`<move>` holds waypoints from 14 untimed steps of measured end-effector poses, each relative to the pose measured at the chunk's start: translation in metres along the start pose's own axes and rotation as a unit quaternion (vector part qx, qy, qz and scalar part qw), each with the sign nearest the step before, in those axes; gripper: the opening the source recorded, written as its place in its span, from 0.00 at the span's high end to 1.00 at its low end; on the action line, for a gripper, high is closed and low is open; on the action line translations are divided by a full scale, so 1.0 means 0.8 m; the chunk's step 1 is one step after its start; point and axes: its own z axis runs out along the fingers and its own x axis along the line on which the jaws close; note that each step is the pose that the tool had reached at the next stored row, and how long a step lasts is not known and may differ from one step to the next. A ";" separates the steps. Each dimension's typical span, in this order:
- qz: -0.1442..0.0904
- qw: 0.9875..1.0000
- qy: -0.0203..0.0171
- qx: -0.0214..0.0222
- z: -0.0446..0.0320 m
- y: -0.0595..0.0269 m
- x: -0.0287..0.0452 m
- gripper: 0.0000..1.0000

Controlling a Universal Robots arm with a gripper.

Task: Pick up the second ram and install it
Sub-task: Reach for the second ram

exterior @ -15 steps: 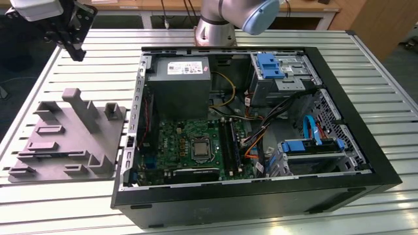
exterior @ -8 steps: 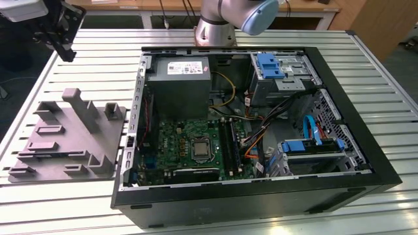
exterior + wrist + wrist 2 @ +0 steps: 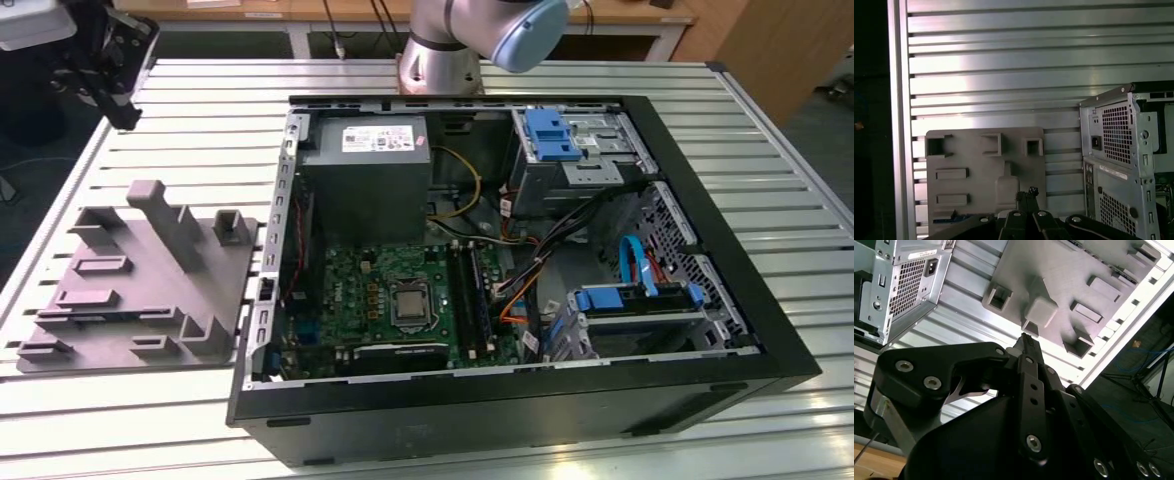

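Note:
The second ram (image 3: 947,218) looks like a thin dark strip with a blue tinge, lying in a slot of the grey holder block (image 3: 969,150). In the exterior view the ram (image 3: 120,313) sits near the front of that block (image 3: 134,280), at the exterior view's left of the open computer case (image 3: 534,400). My gripper (image 3: 1026,192) hangs high above the block with its black fingers pressed together and nothing between them. Both wrist views show the fingertips (image 3: 1024,340) closed. The gripper (image 3: 123,105) is at the exterior view's far left corner. The black memory slots (image 3: 467,290) run along the green motherboard (image 3: 360,300).
The case stands on a ribbed aluminium table (image 3: 747,130). Inside are a grey power supply (image 3: 363,170), blue drive brackets (image 3: 554,135) and bundled cables (image 3: 527,260). The arm's base (image 3: 441,60) stands behind the case. The table edge (image 3: 899,125) runs beside the holder block.

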 end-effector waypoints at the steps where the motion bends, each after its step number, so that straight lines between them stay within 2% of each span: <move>1: 0.000 1.000 0.000 0.000 0.0007 0.000 0.0020 0.90; 14: 0.000 1.000 0.000 0.000 0.0099 -0.005 0.0208 0.90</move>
